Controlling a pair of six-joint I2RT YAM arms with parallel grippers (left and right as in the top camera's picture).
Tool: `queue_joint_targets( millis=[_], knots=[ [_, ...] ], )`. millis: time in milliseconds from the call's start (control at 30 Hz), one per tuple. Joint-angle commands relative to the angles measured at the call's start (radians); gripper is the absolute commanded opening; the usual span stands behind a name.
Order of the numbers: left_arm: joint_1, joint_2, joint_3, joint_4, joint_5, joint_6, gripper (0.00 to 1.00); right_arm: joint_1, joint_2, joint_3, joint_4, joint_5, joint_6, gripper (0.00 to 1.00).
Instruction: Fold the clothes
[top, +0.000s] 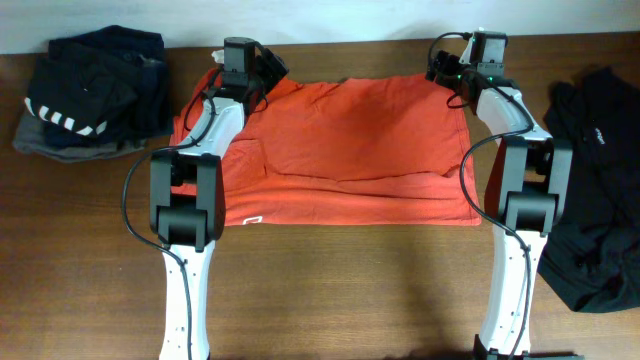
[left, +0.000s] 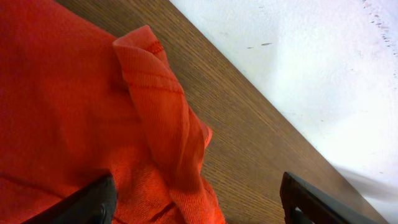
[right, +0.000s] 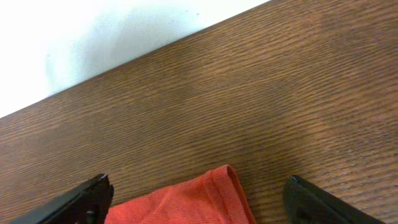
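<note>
Bare table (top: 330, 290) nearside, folded pile (top: 90, 95) left, black garment (top: 600, 200) right

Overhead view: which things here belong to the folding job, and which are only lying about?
Job: orange-red T-shirt, spread on the table; left gripper and right gripper, both open at its far corners.
Lying about: dark folded pile with a grey layer underneath, far left; loose black garment, right.

One T-shirt (top: 350, 140), one pile (top: 90, 95), one black garment (top: 600, 200)
</note>
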Motion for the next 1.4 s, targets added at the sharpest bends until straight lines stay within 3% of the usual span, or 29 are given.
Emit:
queue_joint_targets(
  millis=[0,100,567,733,833,1033,1167,1367],
  knots=[
    [0.002,0.016,0.011,-0.009,0.010,0.016,0.84,0.013,0.025,0.011,-0.012,0.043,0.012,0.88],
    [0.002,0.016,0.011,-0.009,0.011,0.016,0.84,0.026,0.025,0.011,-0.032,0.087,0.012,0.81],
    [0.001,0.016,0.011,-0.013,0.011,0.016,0.84,0.083,0.035,0.011,-0.098,0.237,-0.033,0.78],
    [0.001,0.016,0.011,-0.012,0.011,0.017,0.84,0.082,0.040,0.011,-0.109,0.256,-0.032,0.70],
    [0.001,0.016,0.011,-0.012,0.012,0.017,0.78,0.081,0.040,0.011,-0.106,0.256,-0.029,0.62],
    [0.001,0.016,0.011,-0.011,0.014,0.018,0.73,0.081,0.040,0.011,-0.082,0.286,-0.002,0.57],
    [0.002,0.016,0.019,0.020,0.071,0.084,0.71,0.081,0.040,0.011,-0.083,0.293,0.005,0.42],
    [0.002,0.016,0.054,0.010,0.071,0.084,0.71,0.081,0.040,0.011,-0.087,0.293,0.005,0.40]
  ],
)
